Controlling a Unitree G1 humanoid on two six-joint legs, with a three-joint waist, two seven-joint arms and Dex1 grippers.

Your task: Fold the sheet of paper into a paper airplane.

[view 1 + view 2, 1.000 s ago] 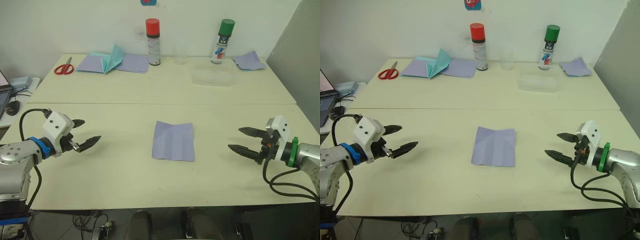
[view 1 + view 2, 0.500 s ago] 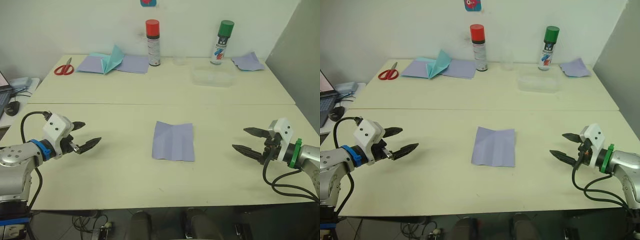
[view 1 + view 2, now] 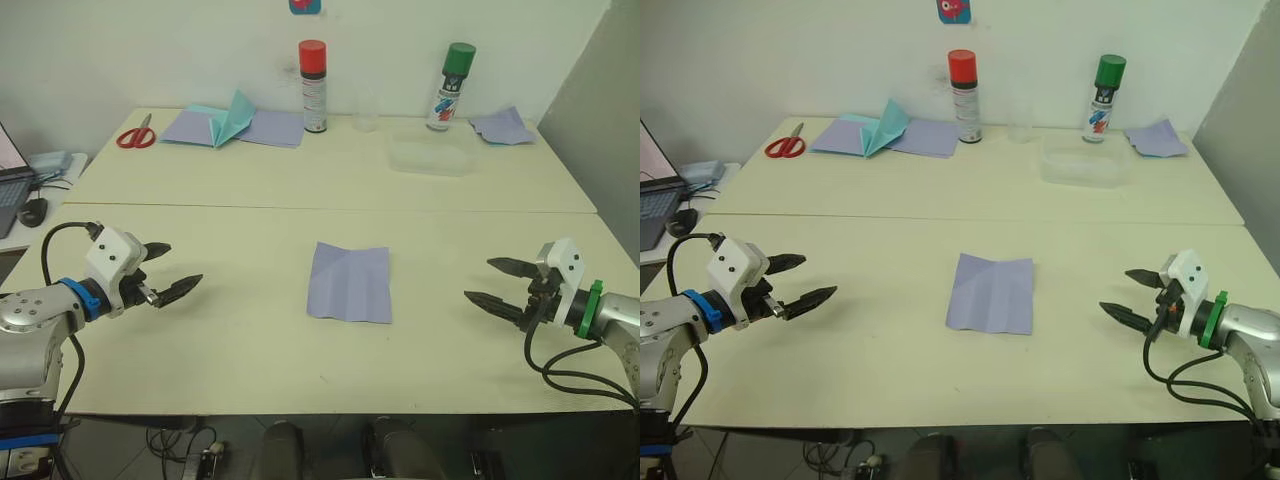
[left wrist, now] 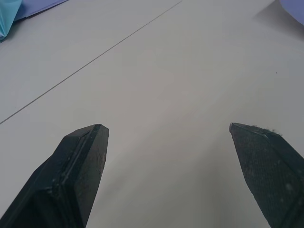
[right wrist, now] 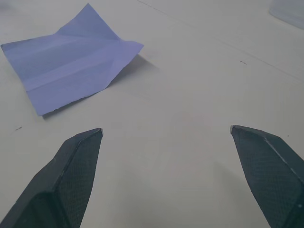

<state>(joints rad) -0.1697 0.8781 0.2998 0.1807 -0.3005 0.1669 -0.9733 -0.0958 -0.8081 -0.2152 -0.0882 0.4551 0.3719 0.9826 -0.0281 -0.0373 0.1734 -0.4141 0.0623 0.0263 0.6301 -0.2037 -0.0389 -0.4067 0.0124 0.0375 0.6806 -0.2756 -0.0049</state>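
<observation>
- Sheet of paper (image 3: 349, 282): lavender, roughly square, lying flat and unfolded near the middle of the near counter (image 3: 250, 340), with crease lines across it. One corner lifts slightly in the right wrist view.
- Left gripper (image 3: 174, 270): hovers over the counter well to the left of the sheet, black fingers (image 4: 80, 166) pointing toward it. Its jaws are spread wide and hold nothing.
- Right gripper (image 3: 494, 282): hovers well to the right of the sheet, pointing inward. Its jaws are also spread wide and empty.
- Both grippers are well apart from the sheet; nothing touches it.
- Far counter: red-handled scissors (image 3: 134, 133) at the left, then flat lavender sheets (image 3: 272, 127) with a teal folded paper shape (image 3: 230, 118) standing on them.
- Red-capped spray can (image 3: 313, 72) stands upright just right of those sheets. Green-capped spray can (image 3: 446, 73) stands upright further right.
- Clear plastic tray (image 3: 429, 157) lies in front of the green-capped can, and a small clear cup (image 3: 367, 117) stands between the two cans.
- Crumpled lavender scrap (image 3: 503, 126) lies at the far right corner.
</observation>
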